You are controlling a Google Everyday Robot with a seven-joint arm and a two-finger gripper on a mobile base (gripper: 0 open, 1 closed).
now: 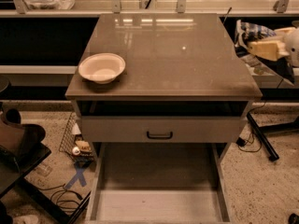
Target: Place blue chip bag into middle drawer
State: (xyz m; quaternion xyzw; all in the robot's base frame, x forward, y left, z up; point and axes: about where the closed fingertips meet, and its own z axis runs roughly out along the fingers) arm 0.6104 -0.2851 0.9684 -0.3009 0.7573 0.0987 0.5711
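A: how far along is this?
B: halfway-ish, I'd say. gripper (253, 46) at the right edge is clamped on the blue chip bag (256, 31). middle drawer (159, 207) open at bottom centre, bag not in yet

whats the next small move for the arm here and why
Probably bring the gripper, which holds the blue chip bag beyond the table's right edge, toward the camera and down, since the open drawer sits low in front of the table, far from the bag.

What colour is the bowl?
Cream-white, camera view; the gripper, right of the cabinet, holds the blue chip bag.
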